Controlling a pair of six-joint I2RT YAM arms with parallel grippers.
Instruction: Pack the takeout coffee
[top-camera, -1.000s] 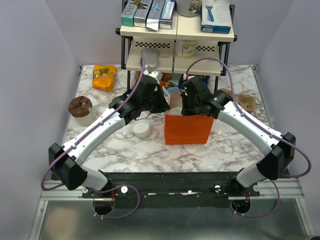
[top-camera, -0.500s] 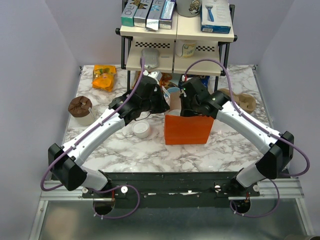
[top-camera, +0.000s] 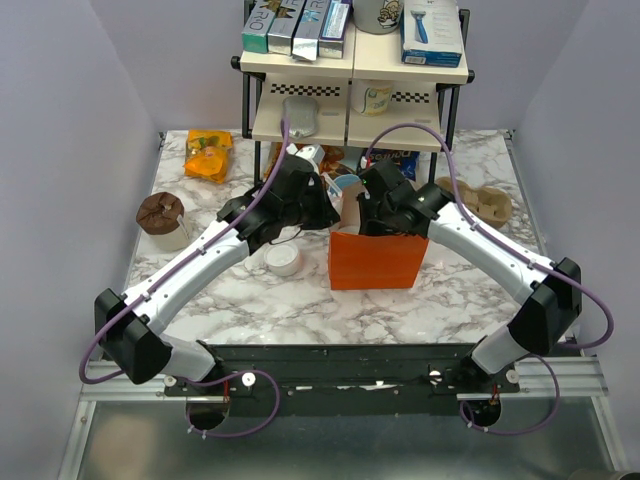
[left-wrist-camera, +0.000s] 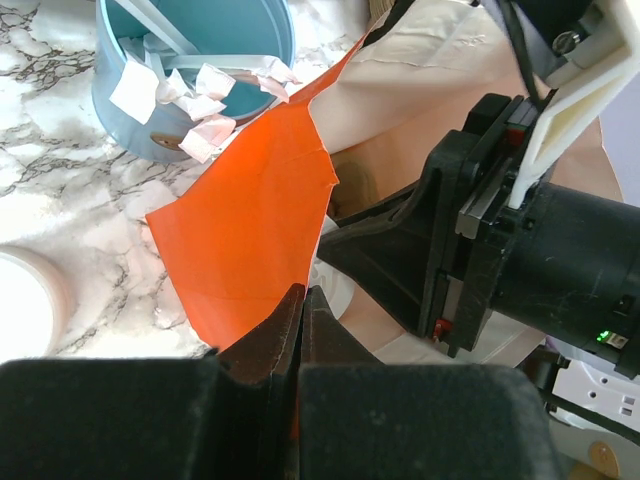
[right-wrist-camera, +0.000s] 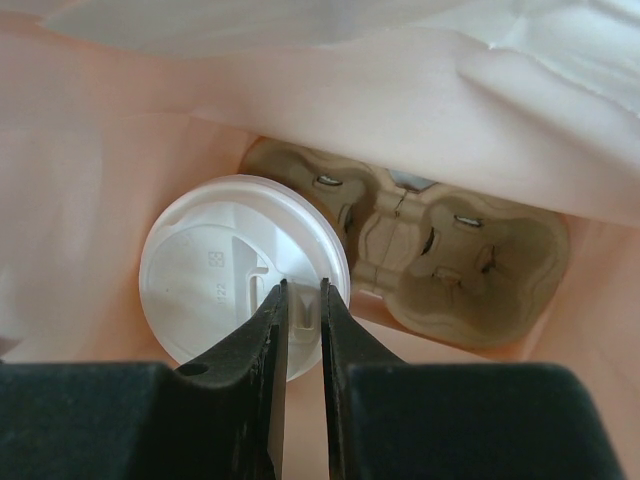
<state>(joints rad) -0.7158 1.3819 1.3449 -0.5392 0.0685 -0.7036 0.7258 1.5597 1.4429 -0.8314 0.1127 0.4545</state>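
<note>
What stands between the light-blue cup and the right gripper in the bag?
The orange bag's raised side wall, pinched by the left gripper, separates the light-blue cup from the right gripper; the left wrist view shows it.

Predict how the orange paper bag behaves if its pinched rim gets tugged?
Likely floppy: the orange paper bag rim bends and creases where the left hand pinches it. It would probably tear if yanked, since it looks like thin paper. The pulp cup carrier and lidded coffee cup inside may steady its base.
</note>
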